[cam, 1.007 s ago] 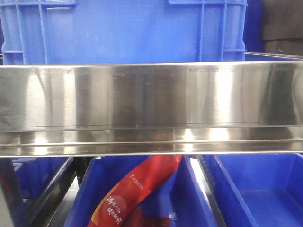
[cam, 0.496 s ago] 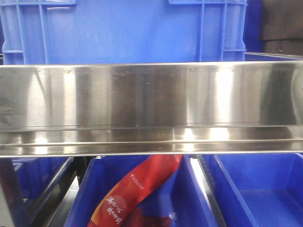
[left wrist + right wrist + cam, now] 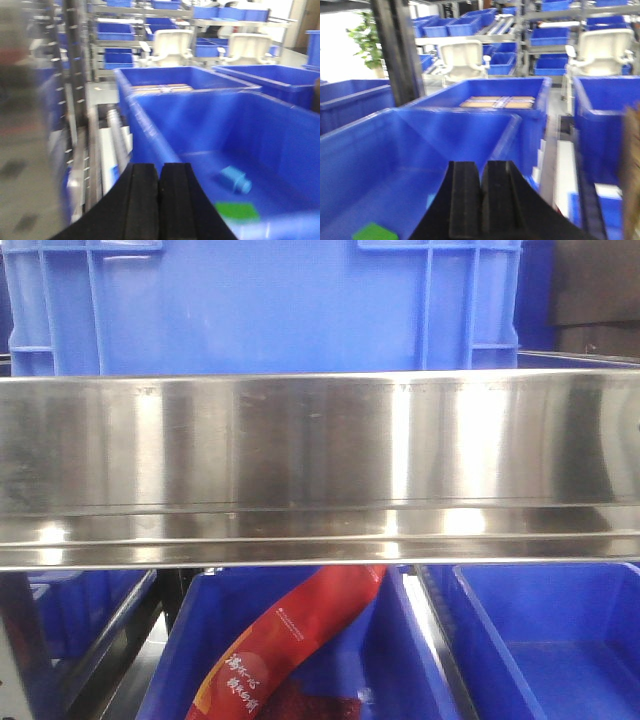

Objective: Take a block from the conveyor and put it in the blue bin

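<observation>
In the left wrist view my left gripper (image 3: 160, 167) is shut and empty, held over a big blue bin (image 3: 150, 135). A light blue block (image 3: 235, 180) and a flat green block (image 3: 237, 211) lie on that bin's floor, right of the fingers. In the right wrist view my right gripper (image 3: 481, 165) is shut and empty over a blue bin (image 3: 505, 135), with a green block (image 3: 372, 232) low on the left. The dark grey conveyor belt is out of view. Neither gripper shows in the front view.
A wide shiny steel rail (image 3: 320, 470) crosses the front view, with a blue crate (image 3: 260, 305) behind it. Below it are blue bins (image 3: 550, 640), one holding a red packet (image 3: 290, 640). Both wrist views show more blue bins, shelving and a dark post (image 3: 395, 55).
The bright and dark reflections on the steel rail have shifted, and the blue crate behind sits slightly further right. No gripper or block shows in the front view at any time.
</observation>
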{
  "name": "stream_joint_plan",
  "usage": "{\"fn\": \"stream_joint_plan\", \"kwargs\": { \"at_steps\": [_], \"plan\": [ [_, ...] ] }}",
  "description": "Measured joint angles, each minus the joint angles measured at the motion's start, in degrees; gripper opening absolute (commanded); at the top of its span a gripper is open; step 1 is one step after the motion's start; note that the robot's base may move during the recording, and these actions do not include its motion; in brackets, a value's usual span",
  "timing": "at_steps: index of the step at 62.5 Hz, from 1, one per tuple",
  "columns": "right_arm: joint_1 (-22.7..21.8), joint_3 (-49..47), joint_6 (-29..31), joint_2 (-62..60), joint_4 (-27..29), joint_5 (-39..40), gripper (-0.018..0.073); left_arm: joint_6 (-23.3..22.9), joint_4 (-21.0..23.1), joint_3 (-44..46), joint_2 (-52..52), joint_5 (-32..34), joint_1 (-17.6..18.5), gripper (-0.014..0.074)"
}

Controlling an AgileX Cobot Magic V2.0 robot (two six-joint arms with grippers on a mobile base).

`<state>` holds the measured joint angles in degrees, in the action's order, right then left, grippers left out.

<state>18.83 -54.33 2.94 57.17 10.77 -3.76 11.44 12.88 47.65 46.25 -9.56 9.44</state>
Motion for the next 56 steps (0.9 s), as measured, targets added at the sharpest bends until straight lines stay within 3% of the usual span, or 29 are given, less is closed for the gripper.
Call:
{"fn": "stream_joint_plan", "kwargs": {
  "at_steps": [12,26,56],
  "plan": [
    [-0.1,9.4,0.0,-8.2,0.1,0.1,-0.0167,0.0,0.1,-8.8,-9.8,-0.2,-1.6,-0.0111],
    [-0.2,18.4,0.0,-19.1,0.2,-0.1,-0.0167,0.0,0.1,-12.3,-15.2,-0.1,-1.8,-0.0111],
    [-0.2,19.4,0.0,-29.9,0.2,-0.1,-0.0167,0.0,0.1,-12.4,-15.5,0.8,-1.8,-0.0111]
  ]
}}
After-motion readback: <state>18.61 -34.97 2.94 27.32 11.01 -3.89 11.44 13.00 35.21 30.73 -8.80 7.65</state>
